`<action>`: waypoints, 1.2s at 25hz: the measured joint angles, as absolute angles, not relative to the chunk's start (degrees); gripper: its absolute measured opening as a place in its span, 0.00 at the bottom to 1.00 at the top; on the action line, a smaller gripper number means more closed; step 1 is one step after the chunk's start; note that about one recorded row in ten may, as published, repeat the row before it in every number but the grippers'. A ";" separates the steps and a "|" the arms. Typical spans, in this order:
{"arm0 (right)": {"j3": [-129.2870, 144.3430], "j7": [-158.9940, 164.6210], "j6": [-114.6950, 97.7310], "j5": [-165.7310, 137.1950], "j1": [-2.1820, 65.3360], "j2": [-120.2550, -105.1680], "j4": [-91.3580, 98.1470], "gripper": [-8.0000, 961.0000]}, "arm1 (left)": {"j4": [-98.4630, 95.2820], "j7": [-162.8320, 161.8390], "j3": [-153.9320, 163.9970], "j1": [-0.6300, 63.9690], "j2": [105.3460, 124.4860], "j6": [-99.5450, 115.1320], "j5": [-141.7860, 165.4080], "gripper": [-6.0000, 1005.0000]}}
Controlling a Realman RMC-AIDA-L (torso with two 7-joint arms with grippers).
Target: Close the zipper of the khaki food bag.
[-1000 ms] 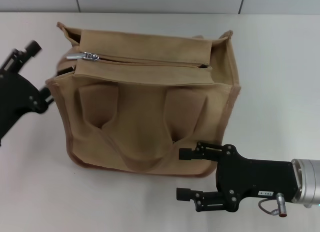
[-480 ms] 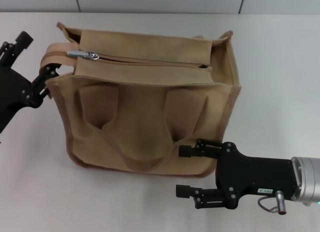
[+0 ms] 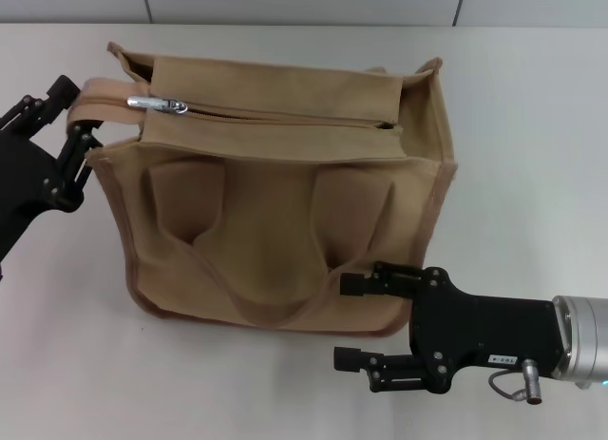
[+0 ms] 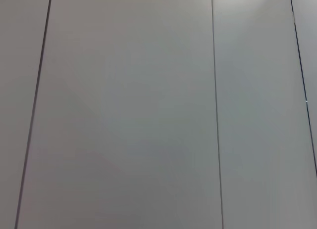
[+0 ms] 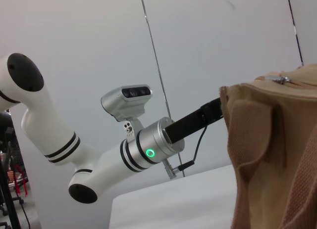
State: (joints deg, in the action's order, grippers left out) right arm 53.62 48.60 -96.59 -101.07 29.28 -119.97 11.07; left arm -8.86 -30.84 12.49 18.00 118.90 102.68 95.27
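The khaki food bag (image 3: 275, 188) is being closed on at its left end by the left gripper (image 3: 74, 126), near the middle of the table's (image 3: 532, 126) far edge.

The zipper (image 3: 275, 117) is lying across the bag's top panel, its silver pull tab (image 3: 157, 104) resting at the left end. The left arm is being reached in from the table's left edge, its black fingers (image 3: 84, 145) closing around a tan strap (image 3: 106, 88) at the bag's upper left corner. The right gripper (image 3: 366, 321) is being kept just off the bag's near right corner, its fingers (image 3: 366, 285) spread apart and holding nothing, the forearm stretched toward the table's right edge.
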 joint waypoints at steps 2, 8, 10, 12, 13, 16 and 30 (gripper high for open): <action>53.61 48.60 -96.58 -101.04 29.25 -119.97 11.07 0.82 | -8.87 -30.84 12.49 17.93 118.91 102.83 95.27 0.41; 53.62 48.60 -97.88 -98.74 28.98 -119.97 9.69 0.82 | -8.68 -30.84 12.54 17.59 118.95 102.84 95.09 0.23; 53.62 48.25 -98.52 -98.19 28.70 -119.93 9.27 0.82 | -8.13 -30.78 11.98 17.27 118.99 102.77 94.84 0.18; 53.61 47.54 -99.39 -98.04 28.47 -119.91 9.02 0.82 | -7.71 -30.82 11.69 17.13 119.02 103.12 94.78 0.13; 53.61 47.30 -100.01 -98.03 28.41 -119.91 8.96 0.82 | -7.60 -31.02 11.63 17.09 119.01 103.47 94.76 0.11; 53.54 47.20 -102.17 -97.67 28.16 -119.88 8.99 0.82 | -7.52 -32.82 11.59 17.14 118.95 104.93 94.73 0.06; 52.13 54.50 -105.33 -86.03 33.68 -119.83 8.83 0.82 | -2.14 -44.05 15.01 21.98 119.07 108.91 95.24 0.03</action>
State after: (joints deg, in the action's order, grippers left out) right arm 52.13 54.50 -105.33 -86.03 33.68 -119.83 8.83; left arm -2.14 -44.04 15.01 21.98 119.07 108.91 95.24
